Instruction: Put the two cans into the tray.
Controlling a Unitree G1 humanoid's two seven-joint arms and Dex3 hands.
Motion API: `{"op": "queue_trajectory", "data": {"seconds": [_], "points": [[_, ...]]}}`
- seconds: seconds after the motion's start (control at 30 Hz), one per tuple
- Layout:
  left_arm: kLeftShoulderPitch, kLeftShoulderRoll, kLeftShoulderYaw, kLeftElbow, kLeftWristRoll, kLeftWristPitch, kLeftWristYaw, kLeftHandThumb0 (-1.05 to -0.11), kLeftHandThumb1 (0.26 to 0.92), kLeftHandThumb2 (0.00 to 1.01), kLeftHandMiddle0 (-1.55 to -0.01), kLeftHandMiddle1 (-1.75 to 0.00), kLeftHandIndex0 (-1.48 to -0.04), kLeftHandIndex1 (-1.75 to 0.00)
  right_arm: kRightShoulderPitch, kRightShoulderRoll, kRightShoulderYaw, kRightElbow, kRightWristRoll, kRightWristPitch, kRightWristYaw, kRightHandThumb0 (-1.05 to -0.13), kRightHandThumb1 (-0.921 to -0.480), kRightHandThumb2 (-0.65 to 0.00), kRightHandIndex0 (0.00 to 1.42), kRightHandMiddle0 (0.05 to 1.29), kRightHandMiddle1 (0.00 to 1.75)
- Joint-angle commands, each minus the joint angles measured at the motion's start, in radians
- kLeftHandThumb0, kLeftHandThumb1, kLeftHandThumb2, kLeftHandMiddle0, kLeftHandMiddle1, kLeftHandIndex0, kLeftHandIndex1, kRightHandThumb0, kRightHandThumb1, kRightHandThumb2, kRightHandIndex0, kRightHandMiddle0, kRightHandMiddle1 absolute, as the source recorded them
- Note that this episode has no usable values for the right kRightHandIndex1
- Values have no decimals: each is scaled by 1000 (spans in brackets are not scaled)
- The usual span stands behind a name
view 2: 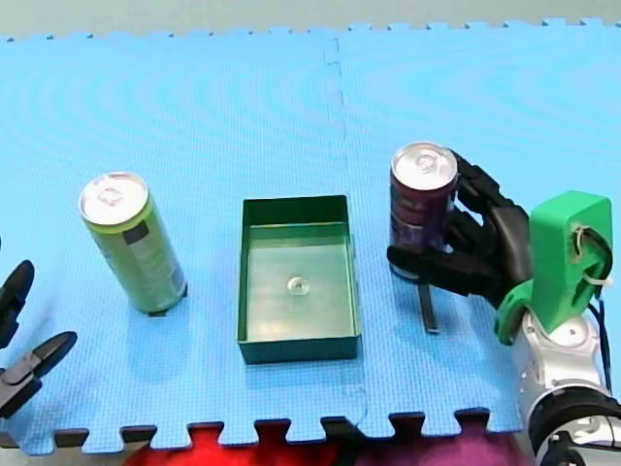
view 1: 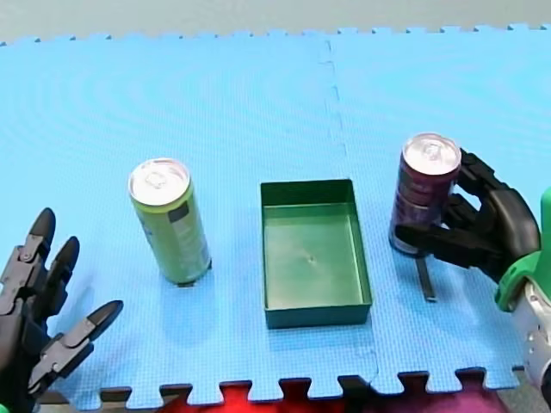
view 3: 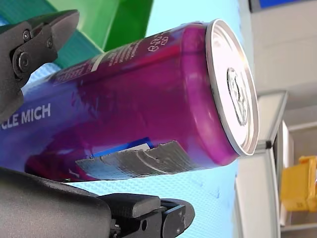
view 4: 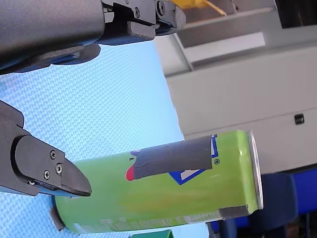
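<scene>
Head views first: the right robot hand [view 1: 478, 225] is clenched around the purple can [view 1: 424, 194], which stands upright on the foam mat [view 1: 258, 95] just right of the green tray [view 1: 317, 317]. The green can [view 1: 170, 222] stands left of the tray, apart from it. The left robot hand [view 1: 39, 318] is released at the near left corner.

First wrist view: fingers [view 3: 29, 39] bracket the purple can's body on both sides.

Second wrist view: the green can lies beyond dark fingers [view 4: 39, 163], apparently untouched.

Best play now is probably a straight lift above the tray wall, then setting the purple can down at one end, leaving room for the other.
</scene>
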Motion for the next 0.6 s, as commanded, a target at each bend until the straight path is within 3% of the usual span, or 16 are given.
{"op": "queue_trajectory", "data": {"seconds": [0.0,0.57], "points": [[1,2,4,2,-7,-7,-4,-1048,858,1,-234,-2,-132,-2,-9,0,2,0,-3,-6,-2,-827,-570,-3,208,231,1],[4,-1,12,4,-15,-15,-19,-1048,861,1,-236,-2,-133,-1,-10,0,3,2,-11,-6,-5,-818,-578,-1,228,235,1]]}}
